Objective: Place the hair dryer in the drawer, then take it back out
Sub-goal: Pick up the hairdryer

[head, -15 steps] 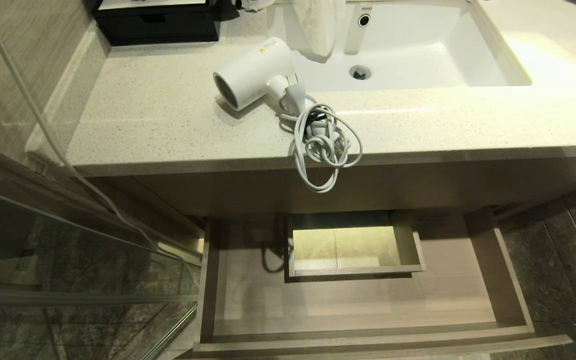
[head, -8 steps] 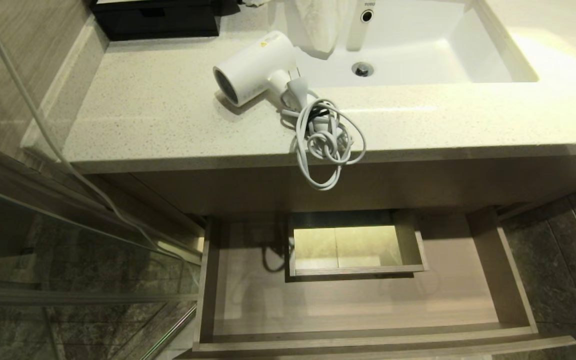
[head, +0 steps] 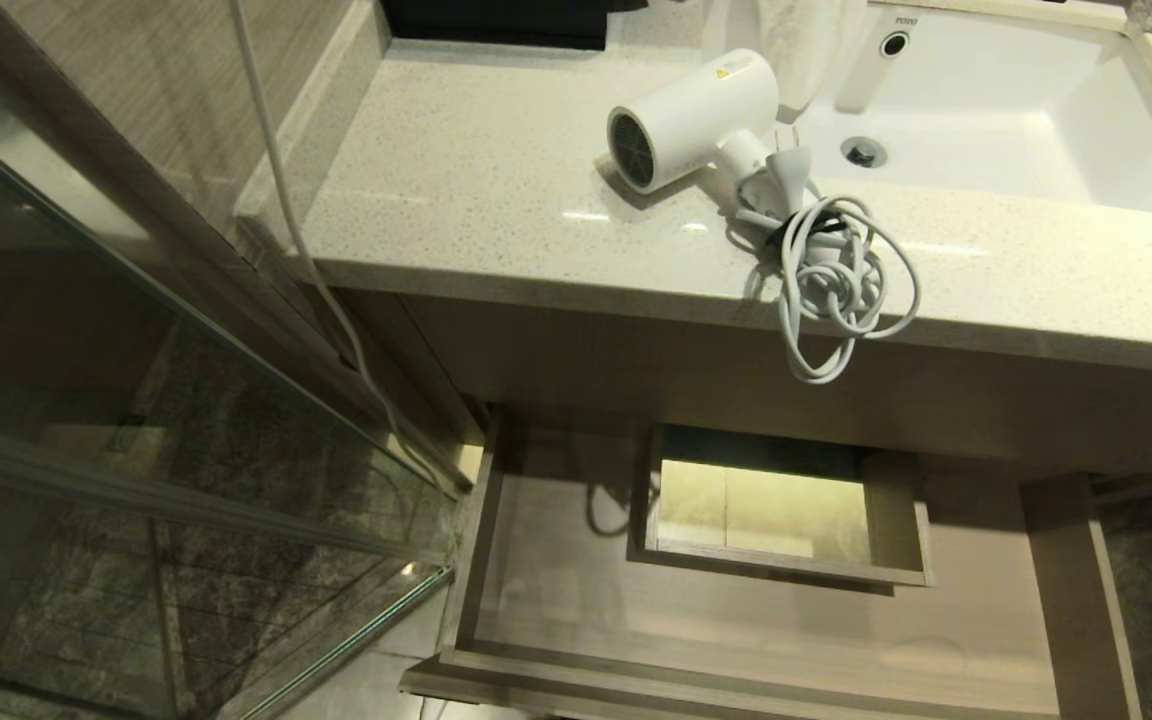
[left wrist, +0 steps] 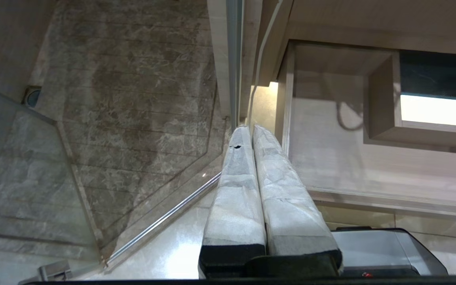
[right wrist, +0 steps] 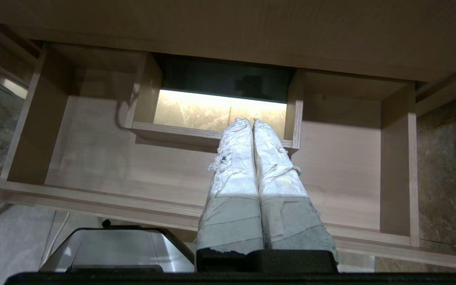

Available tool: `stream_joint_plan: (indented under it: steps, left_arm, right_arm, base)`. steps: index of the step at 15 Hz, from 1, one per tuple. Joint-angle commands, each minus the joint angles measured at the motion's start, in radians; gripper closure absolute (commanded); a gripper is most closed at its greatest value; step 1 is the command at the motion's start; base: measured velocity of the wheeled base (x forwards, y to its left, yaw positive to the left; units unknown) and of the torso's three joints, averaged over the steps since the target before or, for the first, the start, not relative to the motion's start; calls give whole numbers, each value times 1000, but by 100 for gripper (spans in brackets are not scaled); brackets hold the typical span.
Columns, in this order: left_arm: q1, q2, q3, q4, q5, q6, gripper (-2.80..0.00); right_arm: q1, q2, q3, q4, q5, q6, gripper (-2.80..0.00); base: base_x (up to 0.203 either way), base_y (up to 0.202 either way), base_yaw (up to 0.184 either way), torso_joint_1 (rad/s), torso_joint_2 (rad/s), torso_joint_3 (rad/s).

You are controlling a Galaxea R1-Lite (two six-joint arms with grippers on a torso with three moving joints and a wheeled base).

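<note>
1. The hair dryer (head: 698,117) lies on its side on the speckled worktop (head: 476,190), just beside the sink (head: 1016,130), dark grille facing the worktop's front-left.
2. Its bundled cord (head: 831,275) lies at the front edge, one loop hanging over it.
3. The drawer (head: 536,590) stands pulled out below the worktop; no object lies on its visible floor, and the boxed cut-out (head: 786,515) sits at its rear middle.
4. The left hand (left wrist: 249,128) has its wrapped fingers pressed together, holds nothing, and hangs beside the drawer's left wall, well apart from the hair dryer.
5. The right hand (right wrist: 251,120) is likewise closed and empty, before the drawer's front, low beneath the worktop.
</note>
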Motion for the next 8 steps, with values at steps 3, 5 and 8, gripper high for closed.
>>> stream_joint_plan:
  steps: [3,5,8]
  left_arm:
    - [0,0,-1,0,0,0,0]
    - [0,0,0,0,0,0,0]
    - [0,0,-1,0,0,0,0]
  right_arm:
    - [0,0,-1,0,-1,0,0]
    - [0,0,-1,0,-1,0,0]
    - [0,0,0,0,0,0,0]
  base:
    - [0,0,0,0,0,0]
    - [0,0,0,0,0,0]
    - [0,0,0,0,0,0]
